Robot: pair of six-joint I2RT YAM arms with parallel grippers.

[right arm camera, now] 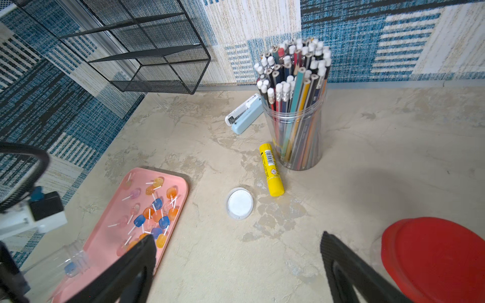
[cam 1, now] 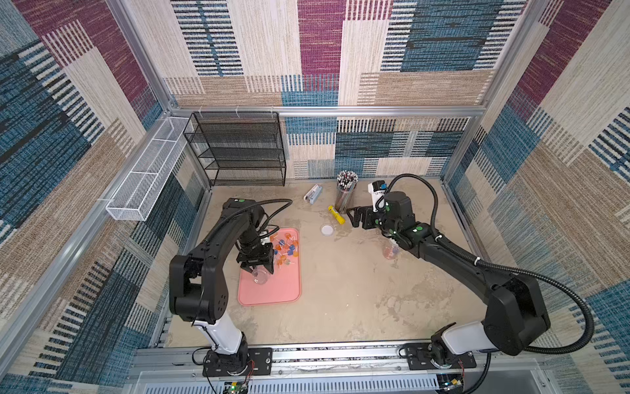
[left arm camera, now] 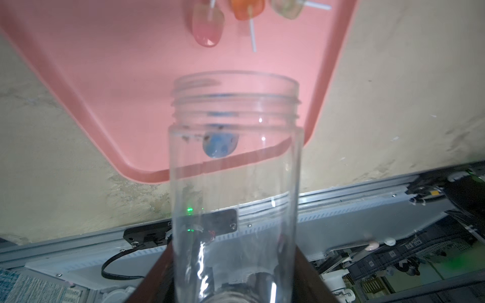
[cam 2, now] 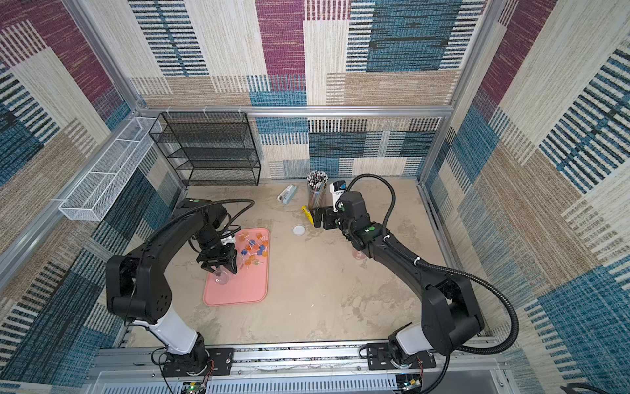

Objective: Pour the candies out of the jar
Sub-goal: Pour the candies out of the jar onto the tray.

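My left gripper (cam 1: pixel 257 267) is shut on a clear plastic jar (cam 1: pixel 260 275), held tilted with its open mouth low over the pink tray (cam 1: pixel 272 293). In the left wrist view the jar (left arm camera: pixel 233 162) is see-through and lidless, with one blue candy (left arm camera: pixel 220 145) near its neck. Several orange, blue and pink candies (cam 1: pixel 284 249) on white sticks lie scattered on the far half of the tray, also seen in the right wrist view (right arm camera: pixel 154 210). My right gripper (cam 1: pixel 354 216) hangs open and empty at the back right, above the table.
On the table near the right gripper lie a white round lid (cam 1: pixel 327 230) and a yellow glue stick (cam 1: pixel 336 214). Behind them stand a clear cup of pencils (cam 1: pixel 345 191) and a pale blue stapler (cam 1: pixel 313 194). A red-lidded container (right arm camera: pixel 433 262) sits under the right arm. A black mesh rack (cam 1: pixel 238 150) stands back left.
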